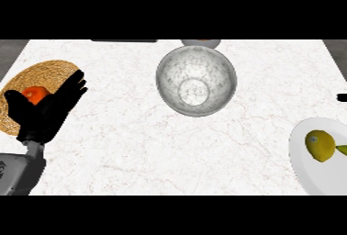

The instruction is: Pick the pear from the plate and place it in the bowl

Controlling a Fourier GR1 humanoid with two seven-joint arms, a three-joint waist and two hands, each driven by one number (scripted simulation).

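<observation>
We judge the pear (320, 145), four o'clock, smooth and rollable: cup its belly. Left robot hand (42, 112), nine o'clock, fingers apart.

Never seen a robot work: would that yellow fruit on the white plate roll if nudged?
Probably; the yellow fruit looks rounded and smooth. Its tapered shape might make it wobble rather than run straight off the white plate.

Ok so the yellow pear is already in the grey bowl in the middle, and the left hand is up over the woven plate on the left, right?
Not quite. In the head view the yellow pear lies on the white plate at the right edge, not in the grey bowl. The left hand is over the woven plate on the left, as you said.
</observation>
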